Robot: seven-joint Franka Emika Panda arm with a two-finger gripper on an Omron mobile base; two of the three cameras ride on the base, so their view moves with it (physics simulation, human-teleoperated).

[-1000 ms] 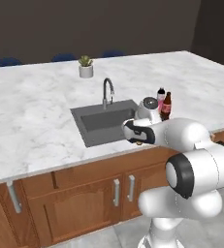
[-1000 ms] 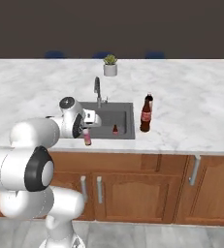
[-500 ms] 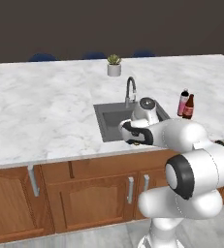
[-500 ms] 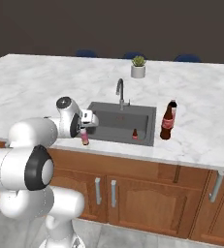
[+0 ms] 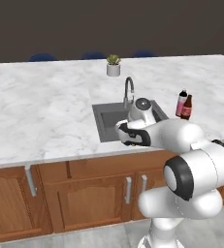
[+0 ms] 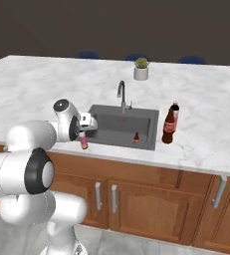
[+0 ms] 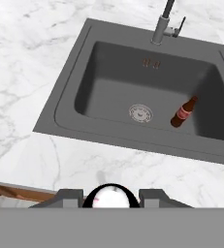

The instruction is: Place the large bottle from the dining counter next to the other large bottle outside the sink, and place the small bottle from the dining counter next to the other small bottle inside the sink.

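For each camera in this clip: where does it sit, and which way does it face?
Left base view: behind the arm's left, looking forward and down at the sink; arm rises lower right.
Right base view: behind its right, same sink; arm lower left, end effector holding the small bottle.
Hand view: on the hand, looking down into the basin.
Shared: both base views show the two large bottles beside the sink.

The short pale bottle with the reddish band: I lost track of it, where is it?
In the right base view it hangs in the gripper, the short pale bottle over the marble counter's front edge, left of the dark sink.

Sink (image 7: 70, 92) looked matt dark grey; tap (image 5: 128, 91) shiny chrome; counter (image 6: 42, 84) glossy veined marble; cabinets (image 5: 89, 198) brown wood.
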